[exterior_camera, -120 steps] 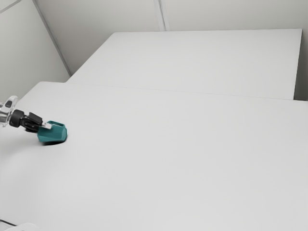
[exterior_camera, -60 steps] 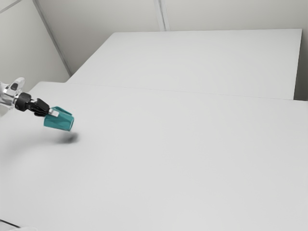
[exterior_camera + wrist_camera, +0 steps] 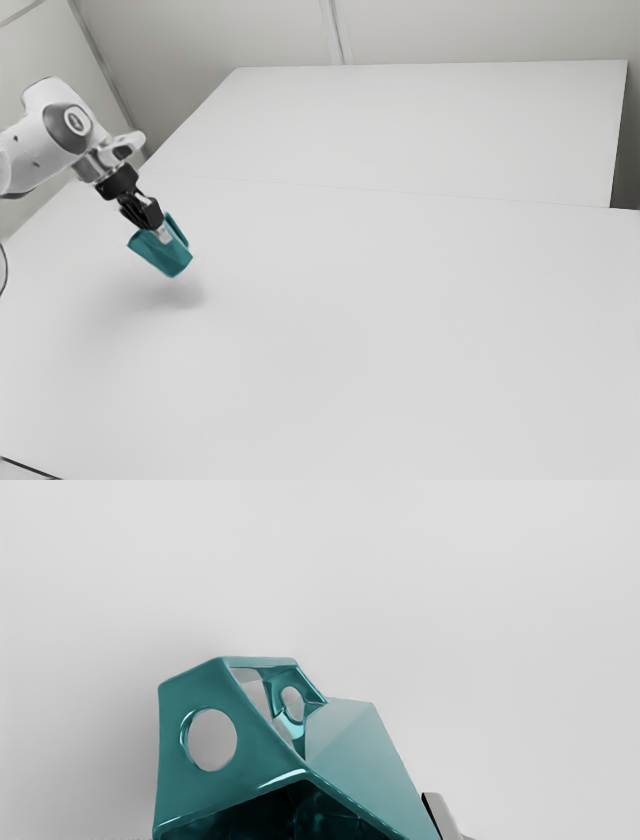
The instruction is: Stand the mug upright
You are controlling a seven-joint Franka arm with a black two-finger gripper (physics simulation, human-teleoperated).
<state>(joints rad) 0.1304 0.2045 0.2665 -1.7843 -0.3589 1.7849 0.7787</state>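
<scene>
Aloft | gripper (image 3: 160,233) slanting down, toward the exterior view's right | fingers clamping tilted mug (image 3: 170,258)

Bright light, soft shadow (image 3: 180,297), glossy highlights (image 3: 282,779)

Free room: wide passage above the white tabletop (image 3: 420,340), from the mug's far and near sides across to the exterior view's right. Vertical gap noted between tabletop and raised mug (image 3: 162,256). Obstacles: arm (image 3: 40,150), gripper (image 3: 163,236) and the tilted mug between its fingers block the exterior view's left; handle (image 3: 181,232) juts from the mug. Pale wall (image 3: 480,30) bounds the far side.
</scene>
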